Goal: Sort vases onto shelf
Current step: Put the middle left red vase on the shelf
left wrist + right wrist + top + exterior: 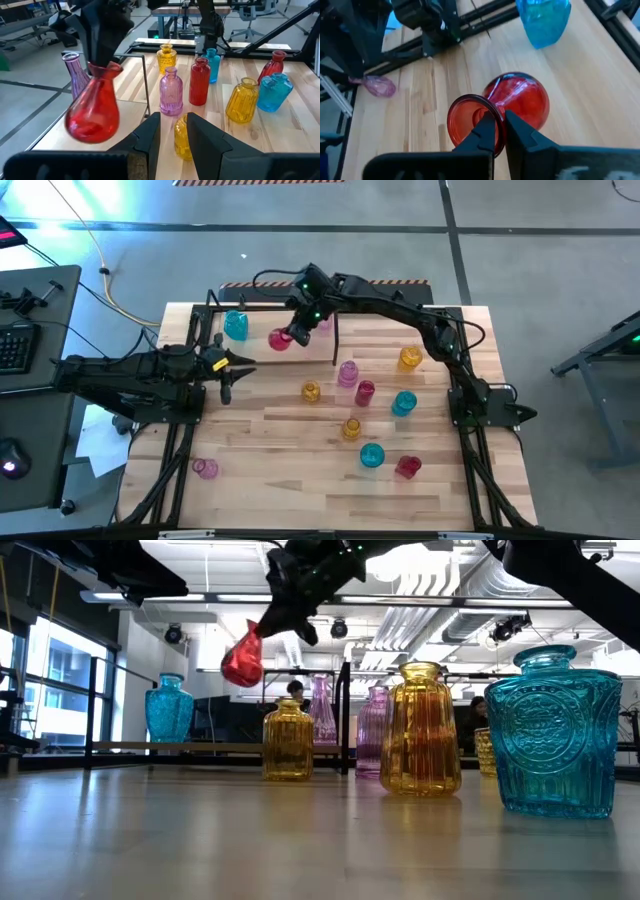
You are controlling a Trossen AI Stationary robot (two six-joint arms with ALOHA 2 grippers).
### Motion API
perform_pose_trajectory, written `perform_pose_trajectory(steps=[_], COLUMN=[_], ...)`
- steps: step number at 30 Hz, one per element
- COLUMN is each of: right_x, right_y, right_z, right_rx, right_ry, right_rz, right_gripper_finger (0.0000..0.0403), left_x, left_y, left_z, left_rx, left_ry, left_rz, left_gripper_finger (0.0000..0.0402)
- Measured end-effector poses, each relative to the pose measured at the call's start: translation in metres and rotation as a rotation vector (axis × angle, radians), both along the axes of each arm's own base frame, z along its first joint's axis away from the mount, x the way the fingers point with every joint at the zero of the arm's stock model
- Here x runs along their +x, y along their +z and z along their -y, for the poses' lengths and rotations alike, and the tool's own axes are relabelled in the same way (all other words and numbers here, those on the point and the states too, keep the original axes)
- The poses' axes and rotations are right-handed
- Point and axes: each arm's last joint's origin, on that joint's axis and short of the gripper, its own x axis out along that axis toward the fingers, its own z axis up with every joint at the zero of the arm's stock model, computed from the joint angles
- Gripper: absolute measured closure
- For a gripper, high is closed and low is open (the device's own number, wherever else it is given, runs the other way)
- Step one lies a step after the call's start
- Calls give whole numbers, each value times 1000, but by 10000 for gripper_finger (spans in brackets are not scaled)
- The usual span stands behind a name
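Note:
My right gripper reaches over the shelf at the table's far left and is shut on a bulbous red vase. The vase hangs above the shelf's plank. A cyan vase and a pink narrow-necked vase stand on the shelf. My left gripper is open and waits near the table's left edge, just in front of the shelf, touching nothing. The left wrist view shows the red vase ahead of it. My right gripper holds the red vase at its flared mouth. One finger seems to be inside the mouth and the other outside on the neck, with only the thin glass between them. The fingers come from above, slanting. The vase is lifted clear and hangs tilted, its body below.
Several vases stand on the table right of the shelf: yellow, pink, red, yellow, cyan, yellow, cyan, red. A pink one lies near the left near corner.

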Motion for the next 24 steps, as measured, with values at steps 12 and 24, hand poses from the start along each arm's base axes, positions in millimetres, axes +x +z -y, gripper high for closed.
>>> perform_pose_trajectory(steps=[12,24], right_x=[1,-6], right_y=[-40,-50], right_z=[7,18], right_rx=[32,81], right_ry=[-11,-43], right_rz=[-178,-252], right_gripper_finger=[402,403], left_x=[0,0], left_y=[0,0], left_z=[0,0], left_rx=[6,6], left_ry=[-2,-2], left_rz=[-3,-4], left_gripper_finger=[316,316])
